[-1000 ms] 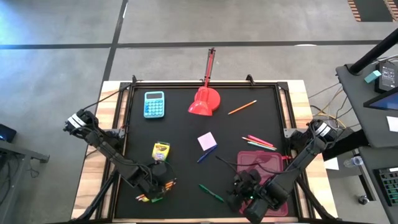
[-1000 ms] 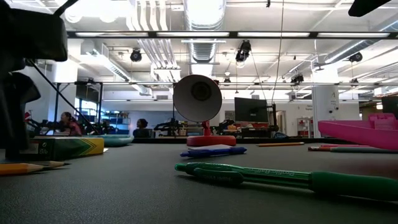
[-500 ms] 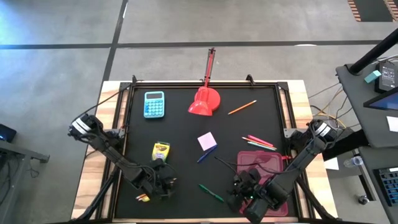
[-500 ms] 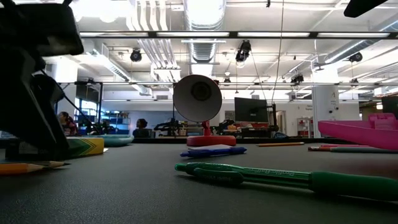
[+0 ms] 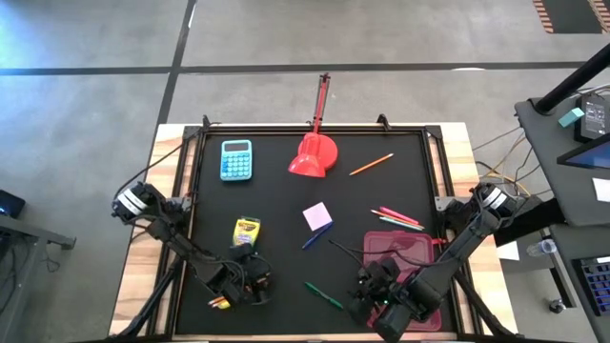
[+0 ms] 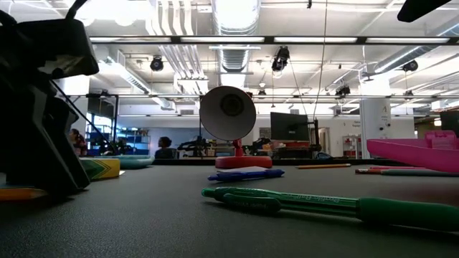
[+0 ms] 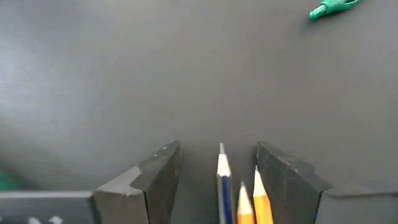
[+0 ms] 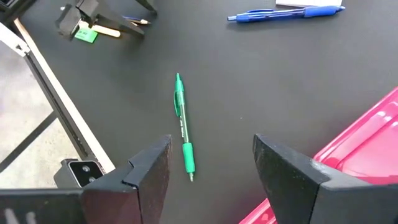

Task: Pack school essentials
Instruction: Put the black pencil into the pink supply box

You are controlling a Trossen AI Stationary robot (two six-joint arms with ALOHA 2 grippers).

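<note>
My left gripper (image 5: 255, 284) is low at the table's near left and open. In the left wrist view its fingers (image 7: 217, 152) stand on either side of the tips of a blue, an orange and a yellow pencil (image 7: 239, 196) lying on the mat. I cannot see them touching. In the low view the gripper (image 6: 43, 158) hides the tips of the pencils. My right gripper (image 5: 365, 286) is open above the green pen (image 8: 183, 127), beside the pink tray (image 5: 410, 255). The crayon box (image 5: 247, 231), note pad (image 5: 317, 215), blue pen (image 5: 317, 235), pink and green pens (image 5: 398, 218) and an orange pencil (image 5: 371, 164) lie flat on the mat. No scissors show.
The light-blue calculator (image 5: 236, 159) and the red domed lamp (image 5: 314, 155) sit near the far edge. The black mat is bare between the crayon box and the calculator. The table's near edge runs close behind both grippers.
My left gripper has come down toward the mat and moved a little toward the table's right, tipping forward over the pencils. In the low view it now covers the tip end of the yellow pencil that showed before. The pencils and my right arm have stayed put.
</note>
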